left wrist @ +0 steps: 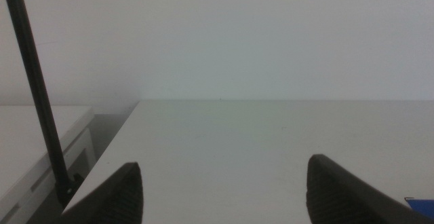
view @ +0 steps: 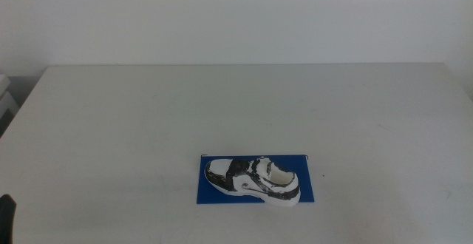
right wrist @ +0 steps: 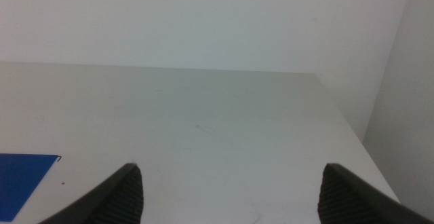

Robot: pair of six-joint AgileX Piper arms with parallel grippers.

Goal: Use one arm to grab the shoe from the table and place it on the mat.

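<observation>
My left end effector (left wrist: 220,187) waits low at the near left corner of the large plain white matte worktop (view: 236,103), its two dark jaws spread wide apart with nothing between them, pointing out across the bare surface toward the pale wall; in the middle view only a sliver of dark shows at the bottom left edge, and I cannot tell which part of me that is. My right end effector (right wrist: 230,193) sits likewise low on the right side, jaws spread wide and holding nothing, facing over the worktop toward its far right corner. Neither one touches anything. The small white-and-black patterned low sneaker (view: 253,182) with its thick white sole and cream inside lies on the flat thin deep-blue rectangular mat (view: 211,192), near the front middle of the worktop, toe toward the left and heel toward the right, its heel end reaching the mat's near edge. A corner of that blue mat shows in each wrist view, well apart from both sets of jaws. A thin black rod (left wrist: 37,95) stands beside the worktop's left edge in the left wrist view. No writing is readable anywhere
</observation>
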